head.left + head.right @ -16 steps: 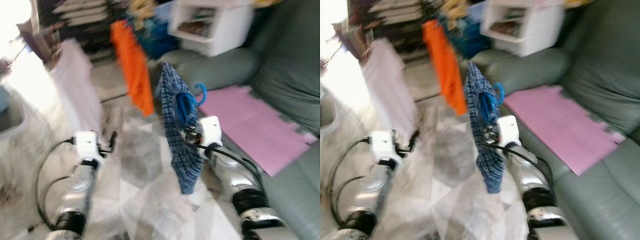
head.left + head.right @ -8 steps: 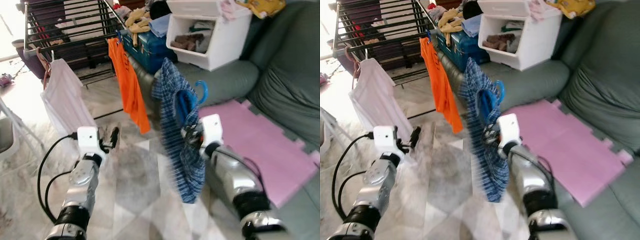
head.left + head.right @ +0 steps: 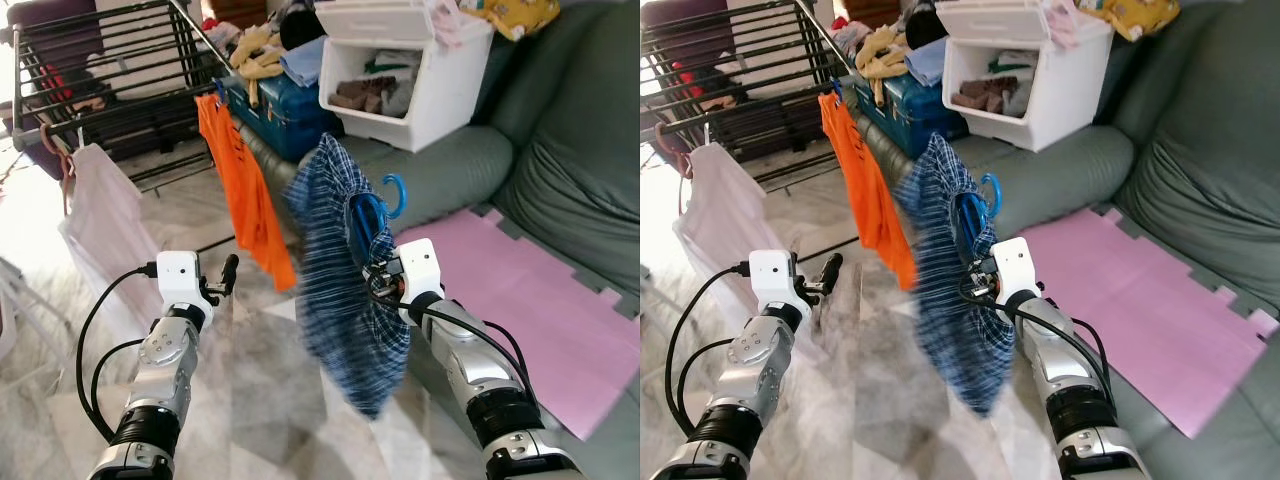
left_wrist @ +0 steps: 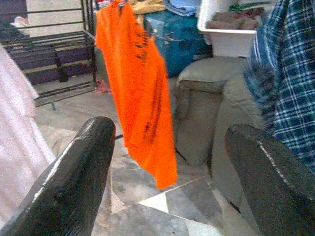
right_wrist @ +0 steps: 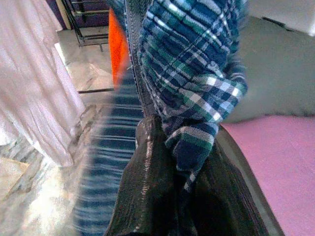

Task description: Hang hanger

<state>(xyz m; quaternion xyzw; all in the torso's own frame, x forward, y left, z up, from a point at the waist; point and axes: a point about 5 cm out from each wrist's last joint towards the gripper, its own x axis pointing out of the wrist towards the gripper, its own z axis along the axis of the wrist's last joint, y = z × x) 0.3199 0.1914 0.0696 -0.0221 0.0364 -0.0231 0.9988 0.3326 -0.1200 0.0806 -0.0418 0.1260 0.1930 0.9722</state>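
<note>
The right end effector [image 3: 378, 283] stayed clamped on the blue hanger [image 3: 375, 208] with its plaid shirt [image 3: 340, 290]. Over 1 s the view swung until the rack [image 3: 110, 75] appeared far left, so hanging looked nearer. The left end effector [image 3: 226, 275] hung apart, empty.

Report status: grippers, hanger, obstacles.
Right gripper shut on hanger with plaid shirt. Left gripper open, empty. Orange shirt hangs on rack ahead.
</note>
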